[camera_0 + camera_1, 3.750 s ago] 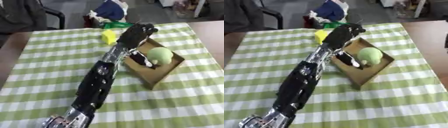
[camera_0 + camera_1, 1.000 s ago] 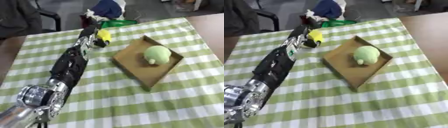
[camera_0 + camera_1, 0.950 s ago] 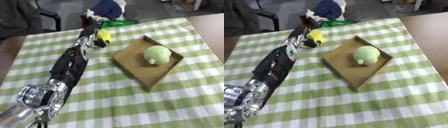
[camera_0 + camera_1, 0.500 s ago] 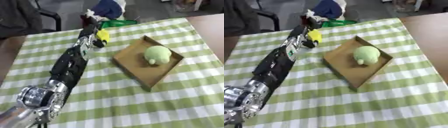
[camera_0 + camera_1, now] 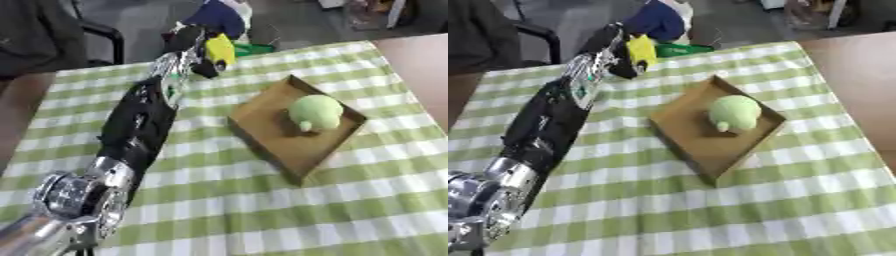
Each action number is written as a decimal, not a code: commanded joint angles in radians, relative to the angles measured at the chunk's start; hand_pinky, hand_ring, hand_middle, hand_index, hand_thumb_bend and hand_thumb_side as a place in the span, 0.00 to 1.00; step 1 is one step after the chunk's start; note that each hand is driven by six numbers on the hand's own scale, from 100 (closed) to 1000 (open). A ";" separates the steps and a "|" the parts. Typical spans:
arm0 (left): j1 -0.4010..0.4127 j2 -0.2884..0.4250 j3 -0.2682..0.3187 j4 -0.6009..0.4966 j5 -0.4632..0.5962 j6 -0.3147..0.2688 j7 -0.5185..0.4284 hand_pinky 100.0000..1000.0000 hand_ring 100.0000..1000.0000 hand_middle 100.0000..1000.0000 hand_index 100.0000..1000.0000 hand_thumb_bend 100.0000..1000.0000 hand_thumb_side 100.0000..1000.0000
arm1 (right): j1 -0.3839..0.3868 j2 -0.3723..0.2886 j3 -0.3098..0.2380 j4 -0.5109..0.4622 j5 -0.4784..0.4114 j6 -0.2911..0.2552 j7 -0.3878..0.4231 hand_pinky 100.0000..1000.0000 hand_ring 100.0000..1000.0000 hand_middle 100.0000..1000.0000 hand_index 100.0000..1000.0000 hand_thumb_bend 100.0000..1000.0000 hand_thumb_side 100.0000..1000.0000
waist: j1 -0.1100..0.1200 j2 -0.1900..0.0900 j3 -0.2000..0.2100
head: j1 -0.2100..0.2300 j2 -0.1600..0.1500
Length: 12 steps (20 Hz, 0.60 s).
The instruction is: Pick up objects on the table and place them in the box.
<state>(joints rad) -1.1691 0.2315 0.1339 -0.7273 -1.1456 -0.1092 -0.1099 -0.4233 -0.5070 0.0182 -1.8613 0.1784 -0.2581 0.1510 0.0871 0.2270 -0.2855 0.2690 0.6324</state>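
My left arm stretches from the lower left up to the far side of the table. Its hand (image 5: pixel 187 41) is shut on a yellow object (image 5: pixel 218 49), held a little above the green-checked tablecloth (image 5: pixel 262 205). To the right lies a shallow brown cardboard box (image 5: pixel 273 136), set askew. A light green plush toy (image 5: pixel 315 112) rests inside it. The hand is to the upper left of the box, apart from it. My right hand shows in neither view.
A green thing (image 5: pixel 255 48) lies at the table's far edge behind the hand. Beyond it are a blue and white bundle (image 5: pixel 220 16) and a dark chair (image 5: pixel 96 30). Bare brown tabletop (image 5: pixel 418 55) shows at the right.
Earlier the left hand was over the box while the yellow object lay on the cloth. It has since closed on the yellow object and lifted it upward in the last second.
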 commanded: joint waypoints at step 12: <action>0.018 -0.071 -0.221 0.014 -0.084 -0.352 -0.092 0.64 0.45 0.48 0.78 0.22 0.00 | -0.013 -0.017 -0.018 -0.006 -0.009 -0.003 -0.008 0.86 0.78 0.68 0.97 0.00 0.38 | -0.010 -0.029 0.000 | -0.012 0.003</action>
<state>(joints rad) -1.1331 0.1502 -0.0764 -0.7077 -1.2226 -0.4418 -0.2009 -0.4233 -0.5069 0.0121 -1.8613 0.1762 -0.2616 0.1472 0.0849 0.2197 -0.2861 0.2597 0.6325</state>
